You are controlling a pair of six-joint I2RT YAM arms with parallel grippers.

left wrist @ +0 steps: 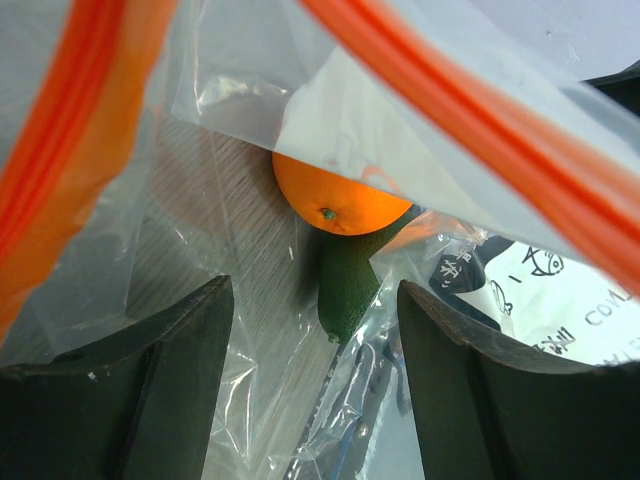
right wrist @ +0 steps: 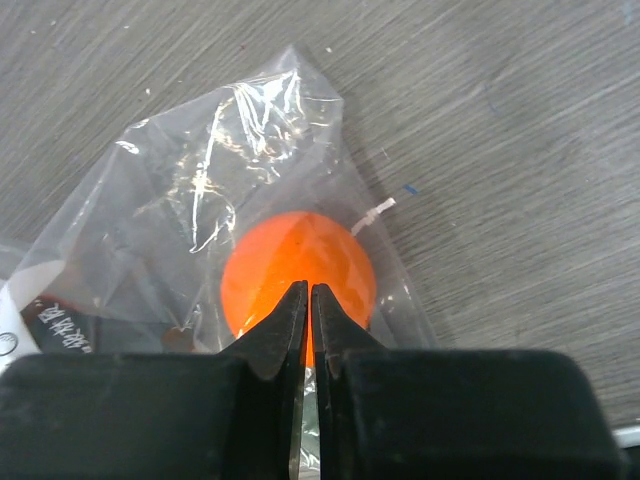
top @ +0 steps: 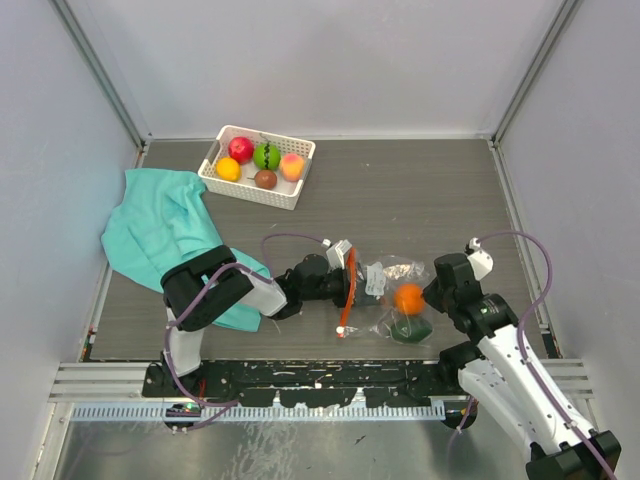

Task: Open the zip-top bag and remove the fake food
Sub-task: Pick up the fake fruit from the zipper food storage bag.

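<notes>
Your left gripper [left wrist: 312,300] is wide open, fingers spread inside the mouth of the zip-top bag [top: 392,285], gripping nothing. Its wrist camera looks straight down the bag. The orange-red zipper strip [left wrist: 470,130] crosses overhead on both sides. Beyond it the orange fruit [left wrist: 338,200] sits inside, with the dark green fruit [left wrist: 348,285] touching it just below. A white label [left wrist: 545,300] shows through the plastic on the right.

Your right gripper [right wrist: 308,296] is pinched down to a sliver of a gap. It holds nothing at the bag's far, closed end, and the orange fruit sits right behind the fingertips.

From above, the bag lies on the table [top: 420,200] between your two arms, well apart from the white basket [top: 250,192] at the back. In the basket sit a red fruit [top: 240,148], a green fruit [top: 266,155], a peach fruit [top: 292,165], a yellow fruit [top: 228,168] and a brown fruit [top: 265,179]. A teal cloth [top: 160,230] lies crumpled on the left.
</notes>
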